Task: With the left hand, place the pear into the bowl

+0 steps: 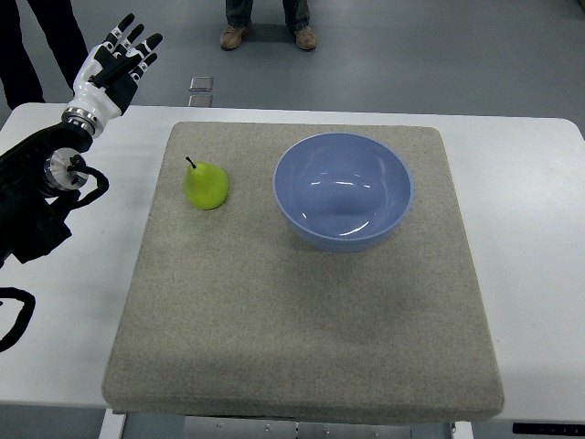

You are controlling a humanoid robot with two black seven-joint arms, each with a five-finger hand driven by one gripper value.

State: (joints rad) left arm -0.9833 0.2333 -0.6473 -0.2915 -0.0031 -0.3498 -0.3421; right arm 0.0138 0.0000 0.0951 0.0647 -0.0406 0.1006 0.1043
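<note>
Nothing done yet, by the look of it. One pear (207, 186), green with a dark stem, sitting on the grey mat (302, 320) toward its far left corner, untouched. One bowl (343, 189), pale blue and empty, standing just to the right of the pear on the same mat, near the far edge, a clear strip of mat between them. One mat, spread over most of the white tabletop (539, 229).

Left hand (115, 64) up above the far left corner of the tabletop, well apart from the pear, fingers (137, 41) spread and straight, holding nothing. Black forearm coming in along the left edge, cable looping below it. No right hand anywhere in view.

So the whole job ahead, judging from this: reach across to the pear, close around it, lift, carry rightward over the bowl's rim, let go. Short trip once gripped, with the bowl so close by.

Beyond the far edge, on the floor: two shoes of a standing person (268, 27), plus dark trouser legs at the top left corner.
</note>
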